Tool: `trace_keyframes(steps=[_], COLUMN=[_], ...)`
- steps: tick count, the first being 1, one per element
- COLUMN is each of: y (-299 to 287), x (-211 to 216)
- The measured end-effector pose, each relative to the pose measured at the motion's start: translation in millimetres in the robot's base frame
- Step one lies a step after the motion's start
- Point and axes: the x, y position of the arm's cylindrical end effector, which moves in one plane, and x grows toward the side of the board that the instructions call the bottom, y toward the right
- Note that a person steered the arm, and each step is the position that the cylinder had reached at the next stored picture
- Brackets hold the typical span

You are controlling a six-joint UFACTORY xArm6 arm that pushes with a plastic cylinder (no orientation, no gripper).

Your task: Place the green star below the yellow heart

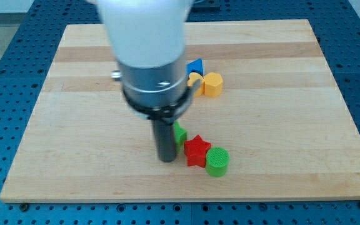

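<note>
Our arm carries no claw, so there is nothing to call open or closed; we work with a dark rod, and my tip [166, 159] rests on the desk [280, 144] toward 6 o'clock of the board's centre. Just at 2 o'clock of the tip, a sliver of green [180, 134] shows from behind the rod; we take this for the green star, though too little shows to confirm its shape. Touching it at 4 o'clock lies the red star [197, 150], and beside that the green cylinder [217, 162]. Well apart, toward 12 o'clock, sit 3 blocks together: a blue block [195, 65], a yellow hexagon [212, 84] and a partly hidden yellow piece [194, 79], probably the yellow heart. We judge the task mostly unfinished: the green piece already lies lower than the heart, but far off, not yet tucked beneath it.
</note>
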Motion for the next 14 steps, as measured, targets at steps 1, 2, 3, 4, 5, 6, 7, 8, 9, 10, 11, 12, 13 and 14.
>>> trace_keyframes(steps=[1,2,3,4,5,6,7,8,9,10,11,12,13,14], y=[14.3,14.3,12.5,-10.4,-12.4,-11.8,-11.4,-6.3,-6.3,-3.6,6.6,7.4,7.4,7.4], x=[-11.0,-25.4,-19.3,-14.3,-19.5,-39.3,-62.1,-82.4,-69.1,-32.1,-38.8,-66.8,-84.4,-72.7])
